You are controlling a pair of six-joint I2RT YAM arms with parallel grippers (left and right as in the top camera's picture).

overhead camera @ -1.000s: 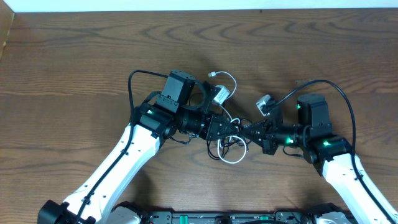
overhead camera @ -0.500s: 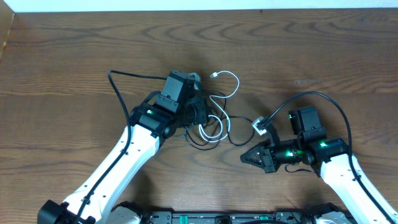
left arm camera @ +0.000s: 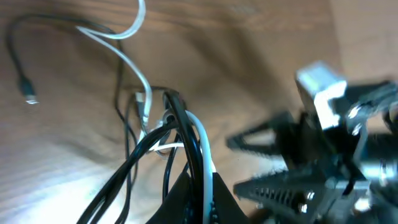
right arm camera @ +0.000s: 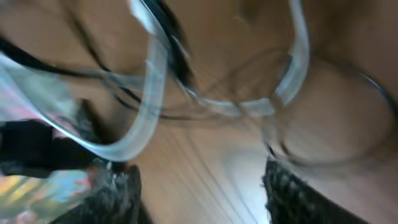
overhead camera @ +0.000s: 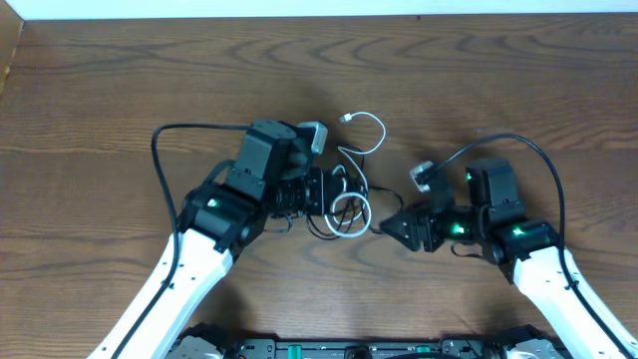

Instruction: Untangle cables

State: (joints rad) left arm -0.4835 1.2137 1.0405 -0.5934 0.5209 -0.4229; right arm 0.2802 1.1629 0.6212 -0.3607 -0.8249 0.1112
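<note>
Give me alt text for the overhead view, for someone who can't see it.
The left gripper holds a tangle of black and white cables over a wooden table; the right gripper points at it from the other side, jaws apart. A white cable loops away beyond.

Heavy blur smears the cables [right arm camera: 155, 74] throughout the right wrist view.

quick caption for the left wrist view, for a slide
Left gripper clamps tangled black and white cables; open right gripper faces them over the wooden table.
</note>
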